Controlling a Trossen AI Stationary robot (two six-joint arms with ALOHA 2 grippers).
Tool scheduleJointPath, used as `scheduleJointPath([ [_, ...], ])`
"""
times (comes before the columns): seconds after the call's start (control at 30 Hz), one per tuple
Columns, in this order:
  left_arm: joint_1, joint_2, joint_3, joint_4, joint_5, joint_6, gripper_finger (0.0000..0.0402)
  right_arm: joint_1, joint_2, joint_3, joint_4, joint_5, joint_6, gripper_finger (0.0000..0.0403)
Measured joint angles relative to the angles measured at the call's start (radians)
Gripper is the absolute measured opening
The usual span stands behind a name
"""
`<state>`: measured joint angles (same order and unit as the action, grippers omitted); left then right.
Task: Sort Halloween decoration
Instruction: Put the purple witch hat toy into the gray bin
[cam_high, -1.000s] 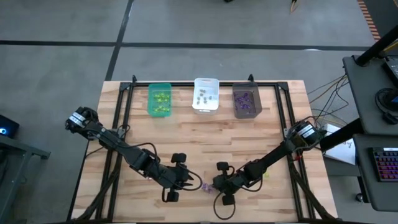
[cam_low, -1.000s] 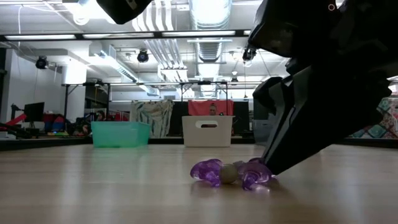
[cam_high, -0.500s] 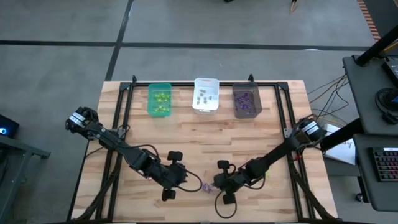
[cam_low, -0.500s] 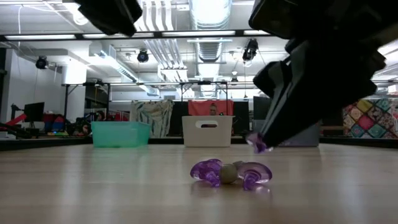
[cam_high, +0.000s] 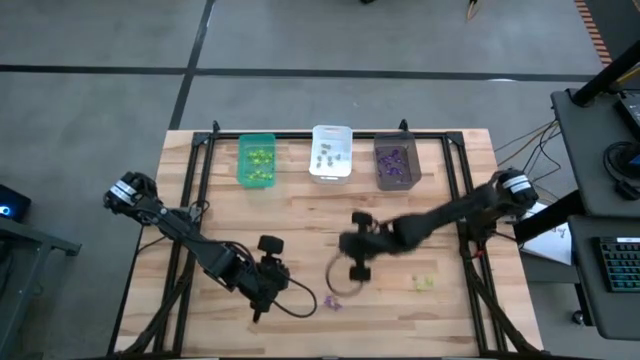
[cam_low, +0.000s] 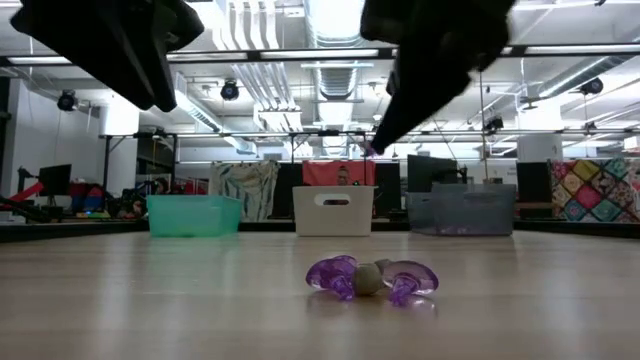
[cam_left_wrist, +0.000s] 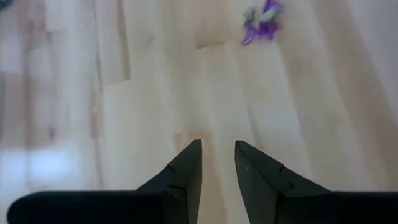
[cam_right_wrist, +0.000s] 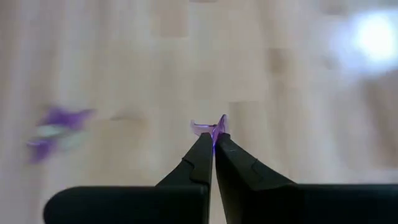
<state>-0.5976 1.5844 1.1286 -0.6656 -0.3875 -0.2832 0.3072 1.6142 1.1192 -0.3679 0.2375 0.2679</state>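
Nearest the low camera: small cluster of trinkets (cam_low: 372, 279) on the bare wooden table (cam_high: 300, 225), two purple pieces with a greyish one between them, touching. Same cluster seen from above (cam_high: 332, 303) near the front edge, between the two arms.

Left gripper (cam_left_wrist: 217, 163) hangs over the table front-left of centre, beside the cluster but apart from it; fingers parted by a narrow gap, nothing between them, only bare wood ahead. Cluster sits well forward in its wrist view (cam_left_wrist: 263, 21).

Right gripper (cam_right_wrist: 213, 142) raised over mid-table, fingertips pressed together on a single purple trinket (cam_right_wrist: 210, 128); a sliver of it pokes out past the tips. In the low view this piece is only a tiny purple speck (cam_low: 369, 150) at the tip of the dark arm.

A few pale yellow-green trinkets lie together on the right front of the table, well apart from the cluster.

Far edge: three bins in a row, green bin (cam_high: 256, 160), white bin (cam_high: 331, 153), dark grey bin (cam_high: 396, 161), holding yellow-green, greyish and purple bits in that order.

Hard to read: both arms are blurred dark masses cutting across the top of the low view; right arm is smeared from above; trinket shapes in the bins are too small to resolve.
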Motion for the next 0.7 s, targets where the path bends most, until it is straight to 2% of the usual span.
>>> scheduleJointPath([
  [0.2,0.009,-0.032,-0.003,-0.069,-0.052,0.066,0.0069,-0.216,-0.038,0.098,-0.212,-0.002,-0.139,0.0008],
  [0.33,0.019,-0.118,-0.071,-0.080,-0.061,0.066,0.0057,-0.366,-0.035,0.162,-0.341,-0.006,-0.239,0.0008],
  [0.5,0.035,-0.278,-0.199,-0.074,-0.077,-0.053,0.0042,-0.540,-0.034,0.256,-0.537,-0.004,-0.313,0.0008],
  [0.7,0.042,-0.435,-0.313,-0.053,-0.078,-0.253,0.0039,-0.768,-0.029,0.334,-0.759,0.000,-0.263,0.0008],
])
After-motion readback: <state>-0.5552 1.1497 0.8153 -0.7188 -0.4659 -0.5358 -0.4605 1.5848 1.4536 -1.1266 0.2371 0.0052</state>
